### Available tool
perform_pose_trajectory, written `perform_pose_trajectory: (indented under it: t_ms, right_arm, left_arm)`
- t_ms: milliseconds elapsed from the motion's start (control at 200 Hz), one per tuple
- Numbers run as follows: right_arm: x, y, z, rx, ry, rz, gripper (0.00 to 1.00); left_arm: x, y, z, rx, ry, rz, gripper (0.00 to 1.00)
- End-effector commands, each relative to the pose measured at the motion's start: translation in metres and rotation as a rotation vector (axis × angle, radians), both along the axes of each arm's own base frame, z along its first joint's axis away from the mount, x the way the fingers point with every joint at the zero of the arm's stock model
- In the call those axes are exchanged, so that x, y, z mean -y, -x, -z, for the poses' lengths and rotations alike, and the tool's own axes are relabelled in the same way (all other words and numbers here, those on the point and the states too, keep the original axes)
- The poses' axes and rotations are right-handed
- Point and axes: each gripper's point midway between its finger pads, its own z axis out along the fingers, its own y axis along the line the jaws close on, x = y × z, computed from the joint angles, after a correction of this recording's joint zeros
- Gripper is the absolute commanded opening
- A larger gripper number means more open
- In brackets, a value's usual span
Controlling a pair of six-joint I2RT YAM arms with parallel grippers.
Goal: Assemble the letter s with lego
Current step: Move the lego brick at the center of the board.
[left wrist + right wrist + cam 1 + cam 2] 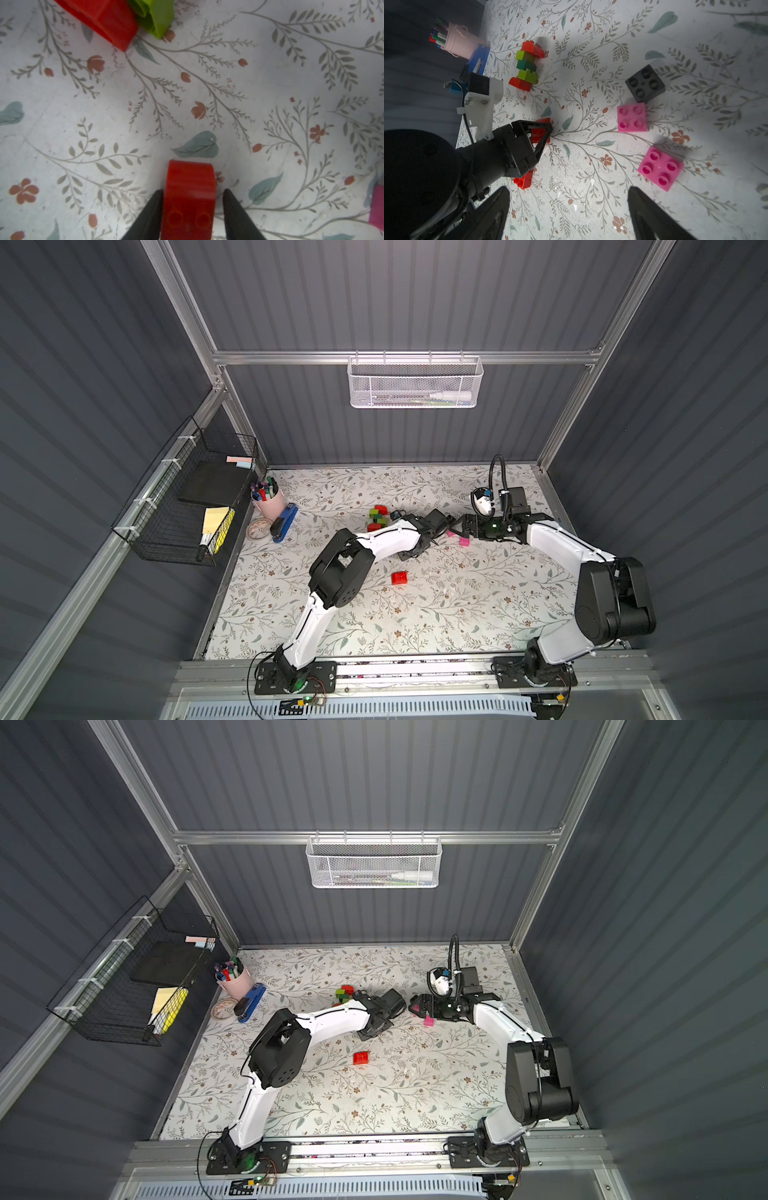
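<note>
On the left gripper (193, 190) the fingers (151, 216) stand slightly apart around a red brick (190, 193). There's a gap on one side, so it's not clamped, and the brick looks to be resting on the mat (270, 83). The right gripper (569, 207) is wide open and empty, near the pink bricks (631, 117).

Looks like staging for the stack (527, 66); next move needs a square, firm re-grip. The mat is bare up to the stack, but the arms are close.
</note>
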Motion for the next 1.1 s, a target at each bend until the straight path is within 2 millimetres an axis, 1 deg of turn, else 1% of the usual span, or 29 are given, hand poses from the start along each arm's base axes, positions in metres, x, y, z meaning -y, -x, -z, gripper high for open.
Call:
perform_pose_trajectory:
  t_ms: [0,85,200,325,555,745,1016,1096]
  right_arm:
    - [0.003,0.002,-0.009,0.027,-0.023,0.007,0.91]
    - [0.009,0.003,-0.01,0.031,-0.023,0.023,0.91]
    - [0.014,0.003,-0.012,0.038,-0.026,0.041,0.91]
    - [0.018,0.003,-0.01,0.032,-0.03,0.053,0.91]
    - [0.023,0.004,-0.008,0.028,-0.029,0.066,0.91]
    - [0.03,0.005,-0.005,0.02,-0.021,0.08,0.91]
    - [0.036,0.006,0.001,0.003,-0.024,0.099,0.9]
    - [0.036,0.006,0.001,0.002,-0.024,0.102,0.91]
  left_arm:
    - [0.006,0.002,-0.002,-0.019,-0.004,0.021,0.57]
    - [0.009,0.002,-0.011,-0.005,0.017,0.028,0.62]
    - [0.021,0.002,-0.023,0.013,0.075,0.068,0.67]
    - [0.031,0.004,-0.026,0.008,0.121,0.085,0.69]
    - [0.046,0.005,-0.023,-0.002,0.178,0.107,0.71]
    - [0.06,0.001,-0.025,0.009,0.225,0.133,0.72]
    - [0.082,-0.007,-0.037,0.028,0.303,0.18,0.73]
    - [0.088,-0.007,-0.039,0.025,0.322,0.2,0.73]
